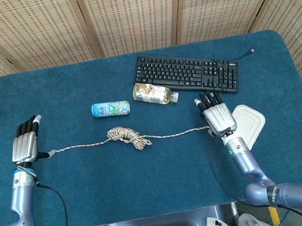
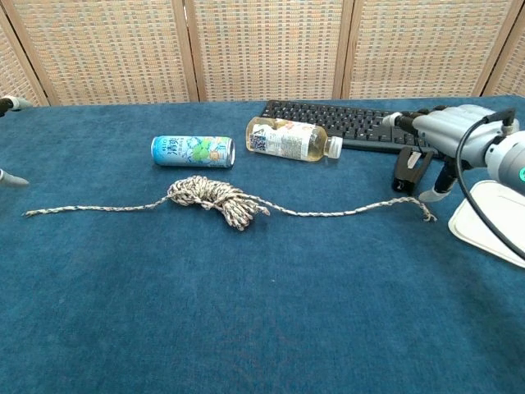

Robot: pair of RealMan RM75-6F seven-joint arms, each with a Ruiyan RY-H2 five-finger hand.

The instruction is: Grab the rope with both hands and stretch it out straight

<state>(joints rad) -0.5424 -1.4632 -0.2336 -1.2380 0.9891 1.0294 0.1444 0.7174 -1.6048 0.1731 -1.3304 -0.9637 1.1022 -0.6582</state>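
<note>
A speckled rope (image 1: 161, 136) (image 2: 328, 213) lies slack on the blue table, with a tangled bundle (image 1: 126, 136) (image 2: 215, 199) left of its middle. Its left end (image 2: 33, 212) rests on the cloth close beside my left hand (image 1: 25, 146), which is open and holds nothing. In the chest view only the fingertips (image 2: 10, 103) of that hand show at the left edge. My right hand (image 1: 217, 116) (image 2: 435, 135) hovers open above the rope's right end (image 2: 426, 215), fingers spread, apart from the rope.
A blue drink can (image 1: 110, 109) and a plastic bottle (image 1: 153, 94) lie on their sides behind the rope. A black keyboard (image 1: 188, 73) sits at the back right. A white lidded container (image 1: 248, 124) rests just right of my right hand.
</note>
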